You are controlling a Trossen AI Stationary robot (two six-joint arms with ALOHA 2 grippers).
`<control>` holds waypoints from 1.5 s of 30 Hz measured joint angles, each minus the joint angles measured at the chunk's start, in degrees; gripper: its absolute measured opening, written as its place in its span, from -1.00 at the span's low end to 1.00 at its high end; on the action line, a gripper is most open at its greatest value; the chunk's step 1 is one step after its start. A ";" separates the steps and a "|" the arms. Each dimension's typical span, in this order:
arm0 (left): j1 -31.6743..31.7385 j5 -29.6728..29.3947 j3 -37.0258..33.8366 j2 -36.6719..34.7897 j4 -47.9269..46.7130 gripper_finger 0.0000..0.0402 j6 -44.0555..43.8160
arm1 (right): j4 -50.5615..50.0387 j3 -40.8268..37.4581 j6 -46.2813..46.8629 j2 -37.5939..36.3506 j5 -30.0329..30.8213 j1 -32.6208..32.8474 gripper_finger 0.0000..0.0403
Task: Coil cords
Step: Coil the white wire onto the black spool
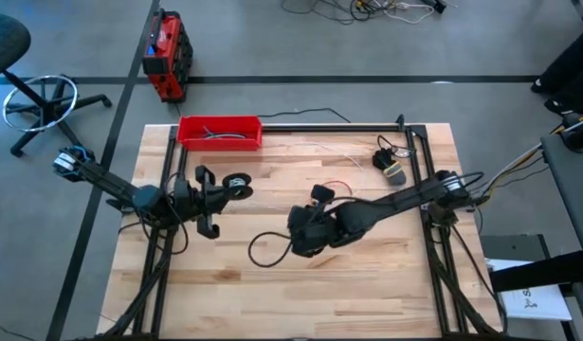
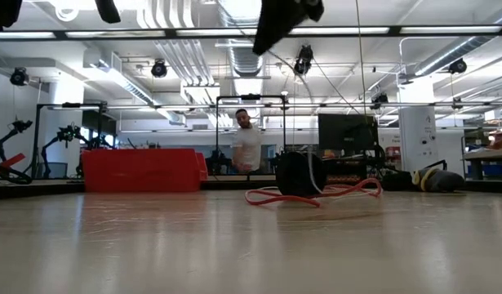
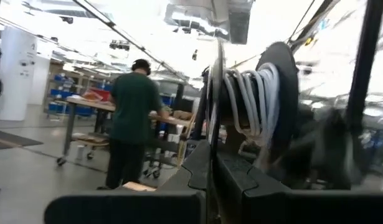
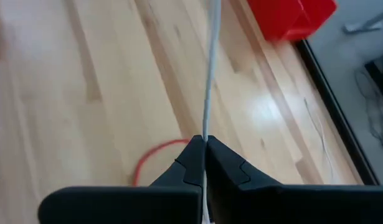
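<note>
Right hand (image 4: 205, 152) is pinched on the white cord (image 4: 210, 74), which runs taut and straight away from its fingertips toward the top of the right wrist frame, its long axis pointing at the red tray (image 4: 291, 15). Below it a red cord (image 4: 155, 155) curves on the bench (image 4: 85, 93); in the low view this cord (image 2: 316, 194) lies in loose loops mid-frame. Left hand (image 3: 210, 186) is pressed onto a black disc (image 3: 281, 106) wound with white turns, mid-left in the high view (image 1: 236, 184). Across the wooden bench (image 1: 367, 284) the tray (image 1: 220, 132) sits at the upper left edge. Beyond, a person (image 2: 247, 147) stands in a bright workshop with ceiling ducts.
</note>
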 joint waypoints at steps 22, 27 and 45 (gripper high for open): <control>0.42 9.82 0.00 0.53 -20.05 -1.00 7.19 | -10.06 0.02 13.17 -14.76 3.35 -0.20 -1.00; 0.54 9.75 0.00 1.33 -20.53 -1.00 6.56 | -8.08 0.02 12.86 -15.44 3.32 -0.20 -1.00; 9.17 -4.55 10.47 26.28 -26.83 -1.00 -6.50 | 13.48 -0.17 11.96 -8.77 1.42 -0.50 -1.00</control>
